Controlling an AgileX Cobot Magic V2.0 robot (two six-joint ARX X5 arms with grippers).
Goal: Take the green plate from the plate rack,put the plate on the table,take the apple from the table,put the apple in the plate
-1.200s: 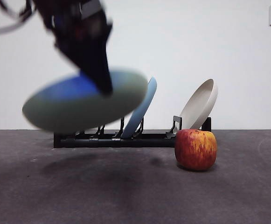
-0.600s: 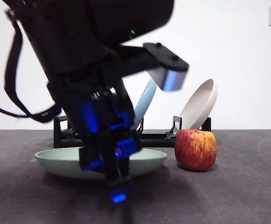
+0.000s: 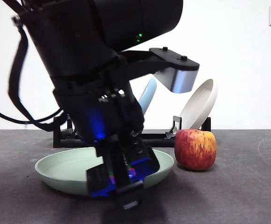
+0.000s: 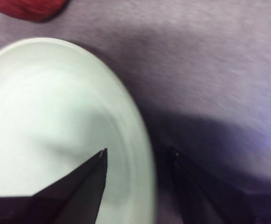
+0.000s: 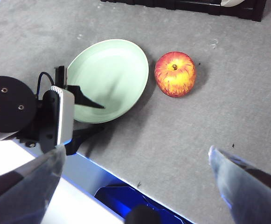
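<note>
— Where's the green plate (image 3: pixel 65 168) sitting?

— Flat on the counter (image 3: pixel 238 196), out in front of the plate rack (image 3: pixel 158 138), towards the near edge. The left pincer (image 4: pixel 137 156) is low over the plate's near rim, jaws spread, one over the inside of the plate and the other over the bare counter, so the rim runs between them. I can't see either jaw touching it.

— And the apple (image 5: pixel 175 73)?

— Upright on the counter just beside the plate, stem up, a narrow gap between them as seen from the right wrist (from the front they look nearly touching).

— What's in the rack?

— A light blue plate (image 3: pixel 148 93) leaning in a slot, mostly hidden behind the arm, and a cream-white plate (image 3: pixel 199 105) leaning at the rack's end behind the apple.

— The other arm?

— The right pincer (image 5: pixel 135 165) hangs high above the counter's near edge, jaws wide apart, gripping nothing.
</note>
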